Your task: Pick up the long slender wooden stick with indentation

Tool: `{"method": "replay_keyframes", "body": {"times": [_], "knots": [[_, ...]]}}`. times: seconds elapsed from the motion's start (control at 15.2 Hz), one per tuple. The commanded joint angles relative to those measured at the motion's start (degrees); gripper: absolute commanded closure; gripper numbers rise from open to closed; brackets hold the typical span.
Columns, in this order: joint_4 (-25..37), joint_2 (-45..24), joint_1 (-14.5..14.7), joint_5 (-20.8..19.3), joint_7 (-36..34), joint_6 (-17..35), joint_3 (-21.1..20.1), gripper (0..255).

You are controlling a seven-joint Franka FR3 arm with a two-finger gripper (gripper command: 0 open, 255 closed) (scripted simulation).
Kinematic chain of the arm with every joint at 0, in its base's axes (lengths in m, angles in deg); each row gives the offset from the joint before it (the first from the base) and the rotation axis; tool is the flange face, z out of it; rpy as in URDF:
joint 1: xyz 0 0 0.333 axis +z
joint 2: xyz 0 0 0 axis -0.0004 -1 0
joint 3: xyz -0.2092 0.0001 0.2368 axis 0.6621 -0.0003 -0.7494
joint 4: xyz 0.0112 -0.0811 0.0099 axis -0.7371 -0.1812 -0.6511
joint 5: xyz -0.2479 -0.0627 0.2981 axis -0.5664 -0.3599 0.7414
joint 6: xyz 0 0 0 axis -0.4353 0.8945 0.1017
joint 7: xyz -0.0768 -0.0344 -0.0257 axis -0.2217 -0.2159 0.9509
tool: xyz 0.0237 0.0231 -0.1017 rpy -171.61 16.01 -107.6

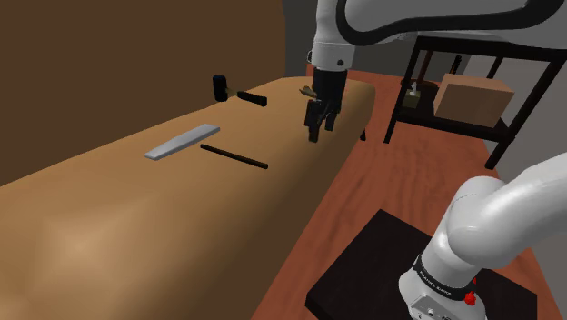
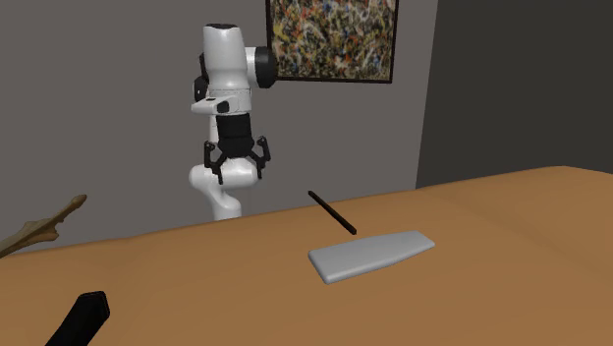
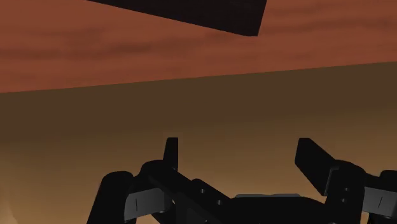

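Grey walls and a reddish plank floor (image 1: 363, 182) surround a long brown table (image 1: 136, 227); a framed painting (image 2: 334, 39) hangs behind the arm in the second exterior view. A black shelf (image 1: 398, 107) beyond the table's end carries one cardboard box (image 1: 472, 98); a smaller item beside it cannot be identified. The stick (image 1: 307, 91), thin and dark, lies on the table near the grey slab. In the shoulder view it shows in full, to the lower left of the gripper (image 1: 318, 123). In the second exterior view the stick (image 2: 44, 228) lies to the right of the gripper (image 2: 236, 165). The claw hangs above the table with its fingers (image 3: 170, 149) spread apart and nothing between them. Also on the table are a black tool (image 1: 221, 87), a grey slab (image 1: 182, 141) and a brown knobbly thing, the last two lying well apart. In the wrist view the table's edge runs just beyond the fingertips, with floor and a corner of the stand (image 3: 210, 16) past it. Bare tabletop lies between claw and stick.
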Motion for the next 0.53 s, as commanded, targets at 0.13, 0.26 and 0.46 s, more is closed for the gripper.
{"method": "replay_keyframes", "body": {"times": [0.13,0.26,0.46], "knots": [[4.54,-5.71,1.08,0.16,-3.59,3.44,-3.85,0],[7.2,-8.75,1.51,-0.25,-5.39,4.86,-5.69,0],[11.64,-13.55,2.15,-1.45,-8.25,6.66,-8.4,0]]}}
